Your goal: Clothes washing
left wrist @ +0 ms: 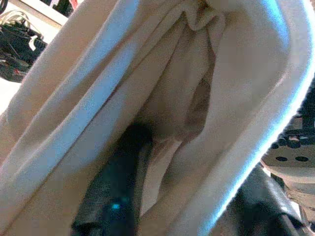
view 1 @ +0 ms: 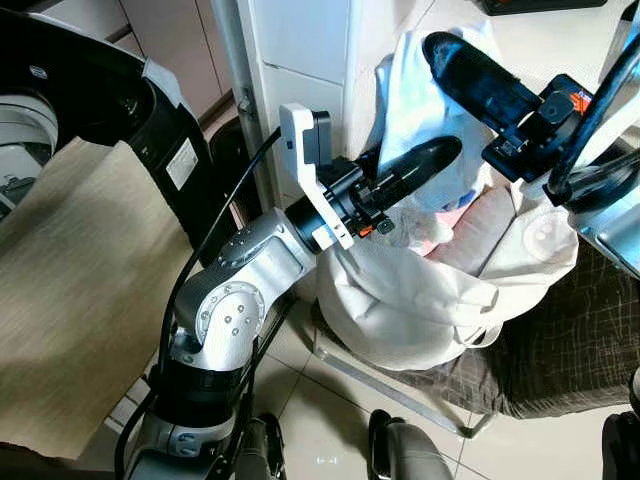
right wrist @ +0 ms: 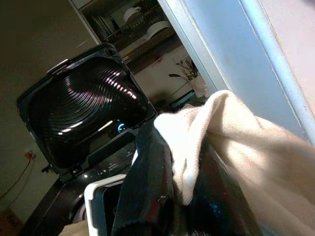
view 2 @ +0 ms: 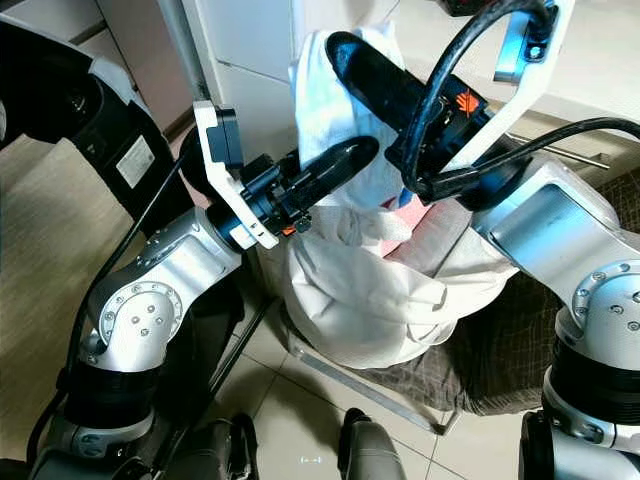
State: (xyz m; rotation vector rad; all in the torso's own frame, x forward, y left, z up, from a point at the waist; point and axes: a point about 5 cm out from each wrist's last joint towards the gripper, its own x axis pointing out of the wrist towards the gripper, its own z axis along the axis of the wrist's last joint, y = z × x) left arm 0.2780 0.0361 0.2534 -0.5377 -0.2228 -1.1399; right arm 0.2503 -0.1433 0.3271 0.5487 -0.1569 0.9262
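**White garment half-lifted from the laundry bag**

Right end effector (view 2: 345, 55), upper centre of frame, clenched on a white cloth garment (view 1: 415, 95), raised above the cream fabric laundry bag (view 1: 420, 290). Left end effector (view 1: 425, 160) mid-frame, against the cloth; its grip I cannot tell.

Risk, as judged: the garment's tail hangs in the bag mouth and may drag other items out, or slip free on the swing to the black top-loading washing machine (view 1: 90, 90), upper left, lid open.

Pale tiled floor (view 1: 330, 400); beige mat (view 1: 70, 290) at left; white cabinet (view 1: 300, 50) behind.
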